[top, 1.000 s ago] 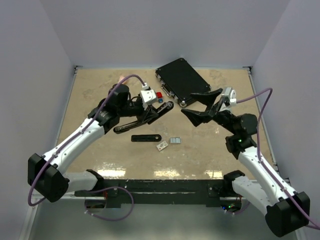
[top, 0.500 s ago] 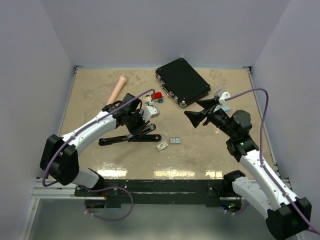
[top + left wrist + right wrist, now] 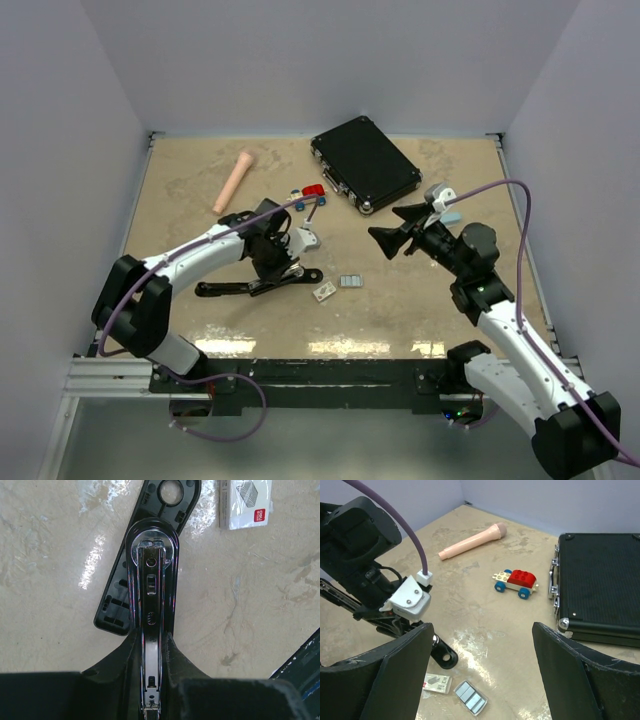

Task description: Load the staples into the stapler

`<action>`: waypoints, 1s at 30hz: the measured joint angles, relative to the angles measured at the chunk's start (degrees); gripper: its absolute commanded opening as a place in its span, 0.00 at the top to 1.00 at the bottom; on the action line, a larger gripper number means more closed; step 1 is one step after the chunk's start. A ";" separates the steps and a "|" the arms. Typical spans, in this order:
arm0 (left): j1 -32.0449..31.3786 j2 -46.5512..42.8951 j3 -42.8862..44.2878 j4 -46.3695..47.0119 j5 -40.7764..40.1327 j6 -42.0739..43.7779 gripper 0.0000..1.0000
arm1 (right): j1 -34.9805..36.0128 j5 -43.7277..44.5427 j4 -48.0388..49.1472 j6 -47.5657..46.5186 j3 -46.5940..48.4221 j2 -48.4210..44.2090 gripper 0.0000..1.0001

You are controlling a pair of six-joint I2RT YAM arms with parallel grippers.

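Top external view: on the counter (image 3: pixel 430 300), the black case (image 3: pixel 365 160) lies beyond the right claw (image 3: pixel 395 228), whose jaws gape wide and hold nothing. The left claw (image 3: pixel 276 266) is clamped tight on the opened stapler (image 3: pixel 228 289), over a separate black piece that lies flat on the counter. The staples (image 3: pixel 349 282) lie between the two claws, just beside the tiny white box (image 3: pixel 324 292).

Left end effector (image 3: pixel 279 268) grips the stapler (image 3: pixel 226 289); staples (image 3: pixel 349 282) lie nearby.
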 measured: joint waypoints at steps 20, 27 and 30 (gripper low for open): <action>-4.17 1.18 -3.76 -0.22 3.43 6.56 1.00 | 0.00 -0.02 0.59 0.48 -1.14 2.03 0.15; -5.33 4.98 -1.66 1.66 2.80 7.76 1.00 | 0.00 0.48 0.46 0.70 -1.14 2.27 0.06; -5.33 6.47 -0.20 2.75 1.55 8.46 1.00 | 0.00 1.44 -0.31 1.20 -1.14 2.60 0.02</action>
